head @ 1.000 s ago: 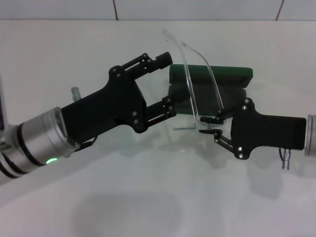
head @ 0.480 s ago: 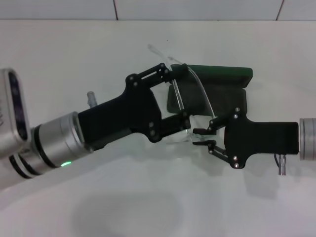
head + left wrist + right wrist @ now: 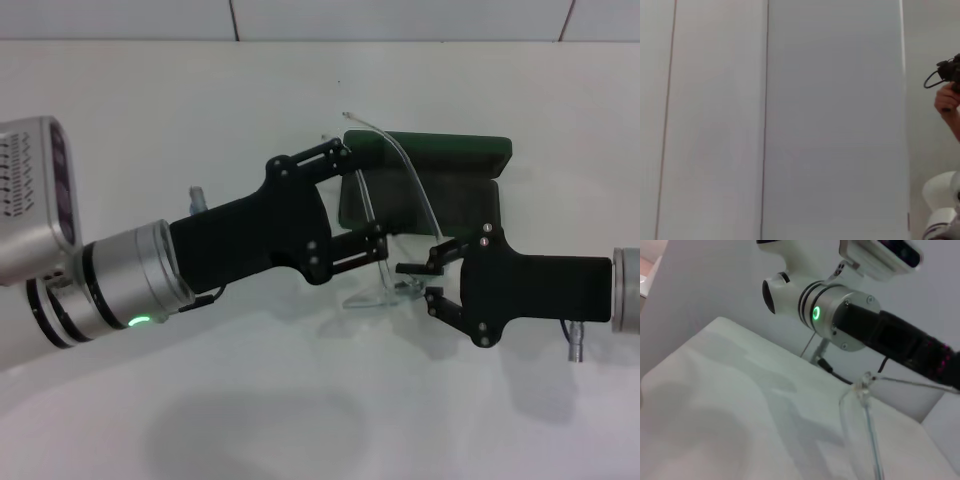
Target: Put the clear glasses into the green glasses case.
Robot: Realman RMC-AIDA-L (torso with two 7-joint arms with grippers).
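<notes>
head view: both hands (image 3: 362, 200) (image 3: 418, 281) crowd the clear glasses (image 3: 400, 215) over the green glasses case (image 3: 455, 170).

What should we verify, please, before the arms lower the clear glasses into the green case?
1. Green glasses case lid open: ok.
2. Right gripper shut on the clear glasses: ok.
3. Left gripper around the glasses, fingers spread, not clamping: ok.
4. Glasses over the case: ok, partly; the near end hangs out in front.
5. Glasses' arms folded: not ok, both arms stick out.
6. Case interior empty: cannot tell, grippers hide it.
</notes>
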